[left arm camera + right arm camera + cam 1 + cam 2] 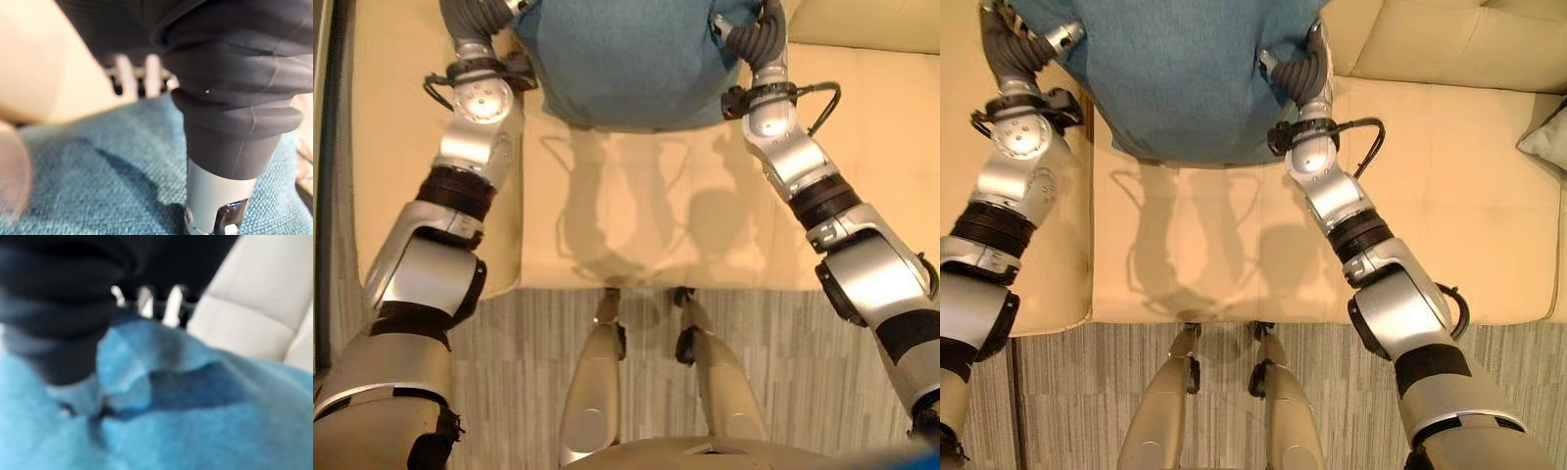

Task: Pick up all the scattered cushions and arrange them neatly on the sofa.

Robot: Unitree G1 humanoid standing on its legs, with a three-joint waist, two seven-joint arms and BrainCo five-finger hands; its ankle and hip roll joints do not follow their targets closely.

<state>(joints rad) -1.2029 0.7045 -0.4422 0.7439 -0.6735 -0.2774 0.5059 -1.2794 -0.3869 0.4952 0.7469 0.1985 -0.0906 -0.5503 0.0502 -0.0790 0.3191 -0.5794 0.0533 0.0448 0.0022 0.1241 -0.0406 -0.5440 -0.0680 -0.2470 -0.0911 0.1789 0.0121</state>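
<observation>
Both hands open on either side of the big teal woven-fabric cushion (631,59), the left hand (215,147) and right hand (73,333) each letting go of an edge, as it rests on the cream leather sofa seat (636,225).

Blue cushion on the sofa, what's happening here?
The robot has a blue cushion between both hands, resting on the cream sofa seat. The left robot hand is open at its left edge and the right robot hand at its right edge, thumbs at the fabric. The robot casts a shadow on the seat. A grey cushion shows at the sofa's right end.
</observation>
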